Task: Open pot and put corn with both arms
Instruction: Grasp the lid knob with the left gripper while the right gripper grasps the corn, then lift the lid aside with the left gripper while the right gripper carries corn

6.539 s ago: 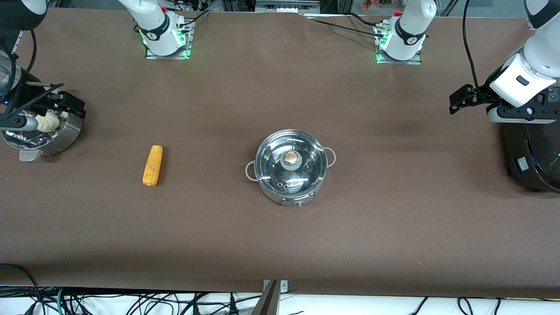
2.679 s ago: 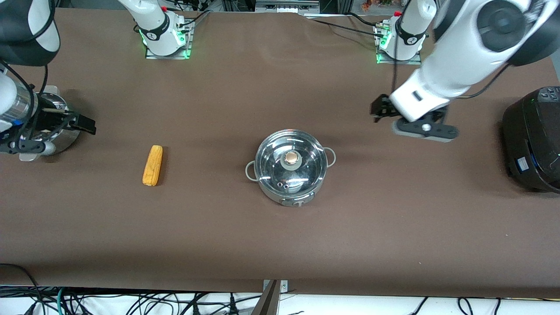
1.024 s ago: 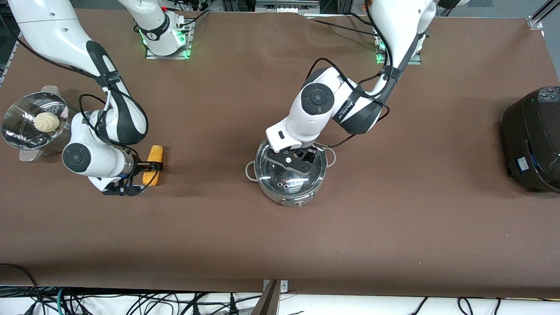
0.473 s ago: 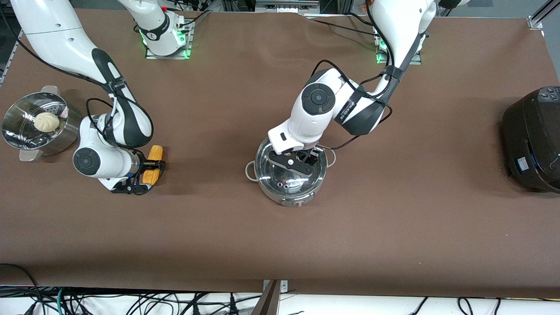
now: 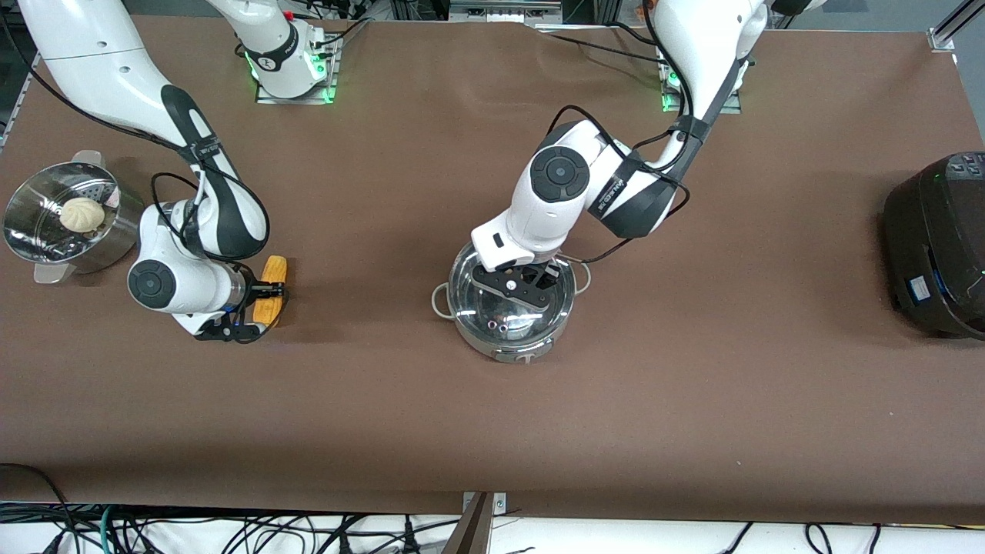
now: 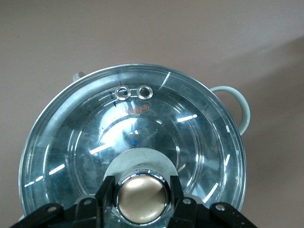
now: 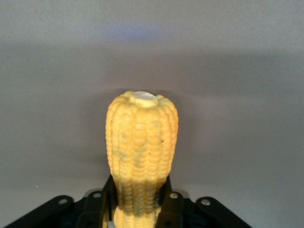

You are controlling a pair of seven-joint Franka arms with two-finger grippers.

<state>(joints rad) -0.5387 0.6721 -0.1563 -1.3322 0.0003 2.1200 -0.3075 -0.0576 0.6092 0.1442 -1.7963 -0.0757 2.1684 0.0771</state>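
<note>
The steel pot stands at the table's middle with its glass lid on. My left gripper is down on the lid, and in the left wrist view its fingers are shut on the copper knob. The corn lies on the table toward the right arm's end. My right gripper is low at the cob's end nearer the front camera. In the right wrist view its fingers pinch the corn from both sides.
A perforated steel steamer bowl with a white bun stands at the right arm's end of the table. A big black cooker stands at the left arm's end.
Both arms came in from the table's ends. The left gripper came down on the lid's knob and the right gripper on the corn. Pot, lid and corn keep their places.
</note>
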